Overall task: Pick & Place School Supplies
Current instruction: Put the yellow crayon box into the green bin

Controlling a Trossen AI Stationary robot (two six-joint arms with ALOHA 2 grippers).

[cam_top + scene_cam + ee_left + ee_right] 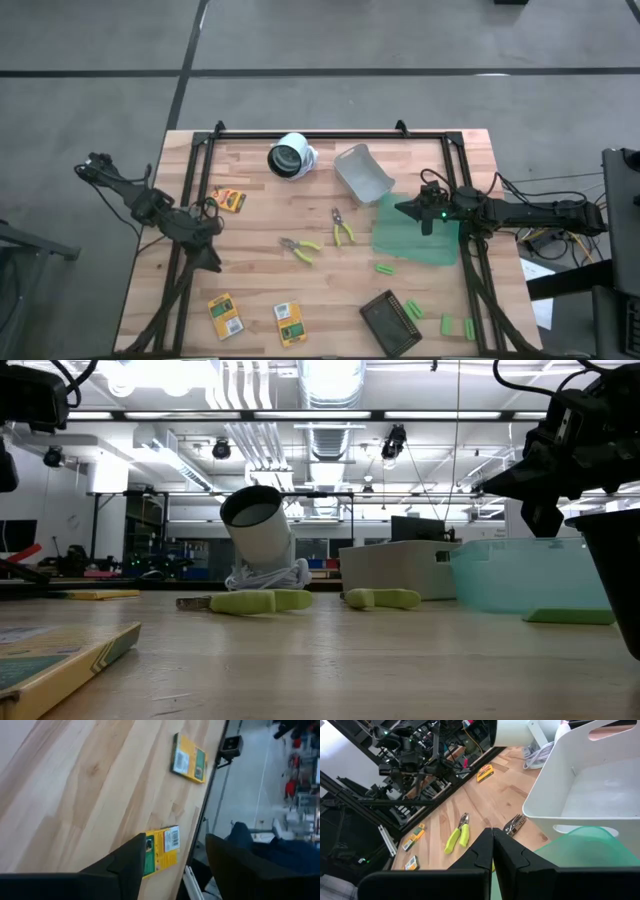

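From above, the left end effector (207,247) hangs over the counter's (300,215) left side, beside one yellow pack (231,200). Two more packs (225,314) (289,323) lie near the front edge. Two yellow-handled tools (300,248) (342,229) lie mid-counter. The right end effector (425,212) sits over the green bin (416,232), next to the grey bin (362,172). Green blocks (384,268) lie scattered between the green bin and the dark tray (389,320).

At counter level, both tools (245,601) (383,598) lie flat.

The left wrist view shows its fingers (125,865) spread, empty, above two packs (189,758) (161,849).

The right wrist view shows its fingers (480,852) pressed together, holding nothing.
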